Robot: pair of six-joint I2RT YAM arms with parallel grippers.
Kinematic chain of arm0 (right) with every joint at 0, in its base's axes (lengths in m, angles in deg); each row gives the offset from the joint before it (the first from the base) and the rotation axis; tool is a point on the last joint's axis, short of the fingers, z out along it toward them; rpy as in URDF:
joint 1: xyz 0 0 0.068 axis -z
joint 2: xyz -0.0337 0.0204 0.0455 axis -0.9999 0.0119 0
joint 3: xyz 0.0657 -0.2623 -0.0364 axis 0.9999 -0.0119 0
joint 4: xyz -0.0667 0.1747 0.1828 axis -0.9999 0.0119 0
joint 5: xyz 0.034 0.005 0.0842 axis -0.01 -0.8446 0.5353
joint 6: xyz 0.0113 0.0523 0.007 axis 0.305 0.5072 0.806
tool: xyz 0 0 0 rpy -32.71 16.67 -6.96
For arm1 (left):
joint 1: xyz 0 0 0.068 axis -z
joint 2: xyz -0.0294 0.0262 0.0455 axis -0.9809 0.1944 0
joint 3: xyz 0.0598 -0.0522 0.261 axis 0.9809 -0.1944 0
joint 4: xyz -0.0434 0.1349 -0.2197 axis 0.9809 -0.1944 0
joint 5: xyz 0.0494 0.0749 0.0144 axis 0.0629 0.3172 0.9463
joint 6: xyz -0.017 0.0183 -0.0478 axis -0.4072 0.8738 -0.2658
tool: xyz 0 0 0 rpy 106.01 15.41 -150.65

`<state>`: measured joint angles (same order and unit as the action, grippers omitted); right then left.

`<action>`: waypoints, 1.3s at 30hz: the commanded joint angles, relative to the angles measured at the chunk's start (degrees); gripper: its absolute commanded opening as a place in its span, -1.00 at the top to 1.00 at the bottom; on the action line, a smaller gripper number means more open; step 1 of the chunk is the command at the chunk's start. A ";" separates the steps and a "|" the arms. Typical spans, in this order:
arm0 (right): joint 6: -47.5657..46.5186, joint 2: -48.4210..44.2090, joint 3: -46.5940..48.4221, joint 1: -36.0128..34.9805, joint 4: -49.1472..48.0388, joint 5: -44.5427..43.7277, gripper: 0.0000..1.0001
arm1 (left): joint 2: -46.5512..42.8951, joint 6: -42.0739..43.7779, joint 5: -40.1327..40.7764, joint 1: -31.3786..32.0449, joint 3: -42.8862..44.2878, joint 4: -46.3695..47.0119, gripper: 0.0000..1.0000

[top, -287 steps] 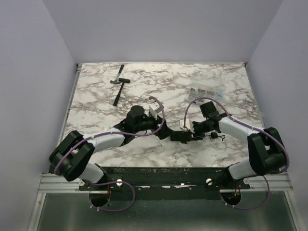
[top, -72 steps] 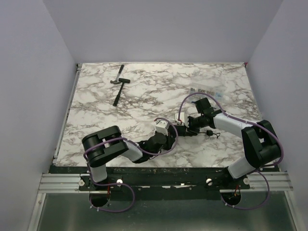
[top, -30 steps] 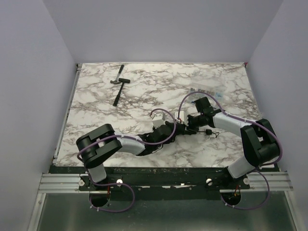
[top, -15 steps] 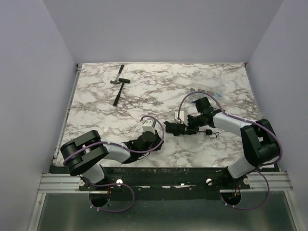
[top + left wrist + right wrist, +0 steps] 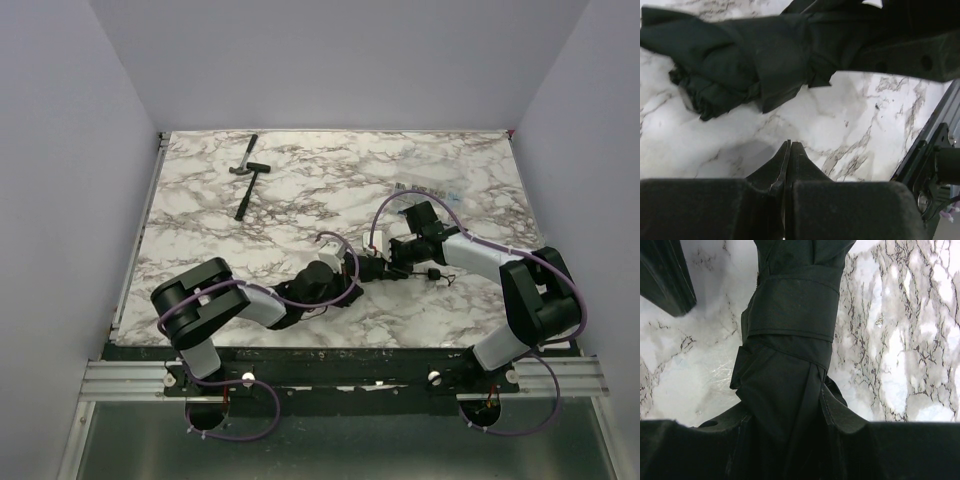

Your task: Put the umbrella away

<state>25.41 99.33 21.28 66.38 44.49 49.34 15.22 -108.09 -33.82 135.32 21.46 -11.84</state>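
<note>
Folded umbrella (image 5: pixel 790 310), its band wrapped round the canopy, lying near the middle of the marble table (image 5: pixel 330 195) between the two claws. The right claw (image 5: pixel 785 422) pinches the bundled fabric, one finger on either side. The left claw (image 5: pixel 788 152) is pressed together on nothing, its tips just beside the umbrella's crumpled end and seemingly apart from it, though the wrist view is dim. A hammer (image 5: pixel 246 176) lies well apart, far left.

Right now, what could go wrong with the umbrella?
1. The right fingers clamp only soft folded fabric of the umbrella, so it may slip out on a lift.
2. The left fingers, shut and empty, sit close to its loose end. Pushing in could snag or unroll the fabric.
</note>
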 commanded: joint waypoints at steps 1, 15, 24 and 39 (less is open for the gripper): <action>-0.05 5.08 -3.83 -0.40 7.99 -8.51 0.99 | 3.07 0.57 -1.51 -0.02 4.24 -0.58 1.00; -0.14 5.10 -4.09 -0.44 8.16 -8.48 0.99 | 3.99 -4.91 12.70 -3.97 8.72 -14.40 1.00; -0.88 5.21 -4.01 -0.39 9.10 -8.23 0.99 | -4.40 0.42 6.08 -4.06 -3.96 -0.55 1.00; -8.86 -4.17 -2.36 -3.16 14.47 -4.85 -0.30 | -50.11 16.63 12.82 -5.81 -18.36 -18.51 -0.71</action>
<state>18.17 95.06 19.03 63.95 47.55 48.35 -27.45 -96.01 -24.59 130.82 3.31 -20.89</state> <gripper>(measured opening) 0.509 0.819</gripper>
